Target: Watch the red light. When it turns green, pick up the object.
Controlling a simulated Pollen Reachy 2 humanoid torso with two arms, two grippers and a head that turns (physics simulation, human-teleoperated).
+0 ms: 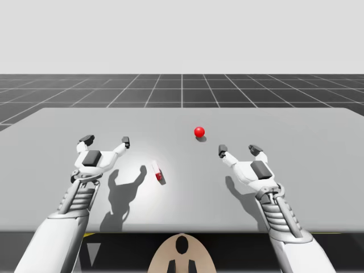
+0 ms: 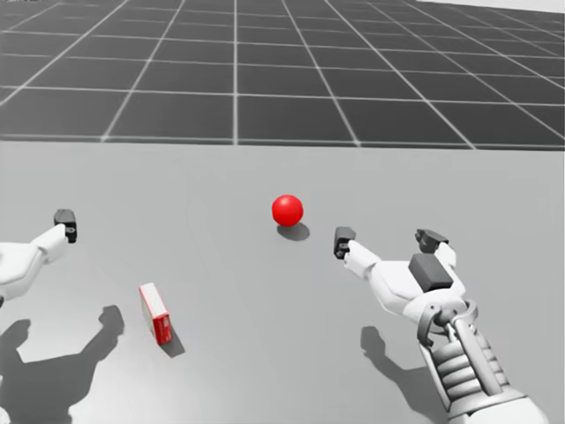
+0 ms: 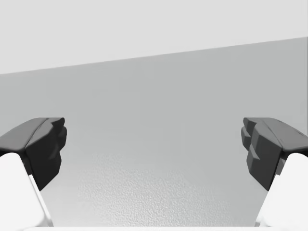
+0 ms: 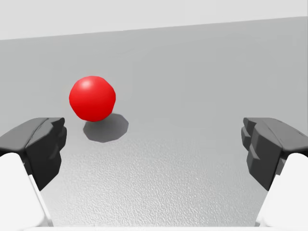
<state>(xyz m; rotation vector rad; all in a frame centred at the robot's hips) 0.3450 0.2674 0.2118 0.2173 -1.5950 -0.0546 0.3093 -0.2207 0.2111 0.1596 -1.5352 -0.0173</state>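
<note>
- The light [image 1: 199,132] reads red, so I hold clear of the red box [image 1: 157,172].
- Left gripper [image 1: 106,139] and right gripper [image 1: 239,149] have their fingers apart and empty, flanking the box in readiness.

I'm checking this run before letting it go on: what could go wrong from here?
The light is red, so reaching now would jump the cue. The slim red box stands on a narrow edge, apart from both open grippers; my left gripper is nearer, and a misaligned finger could tip it. My right gripper points toward the light and might bump it.
</note>
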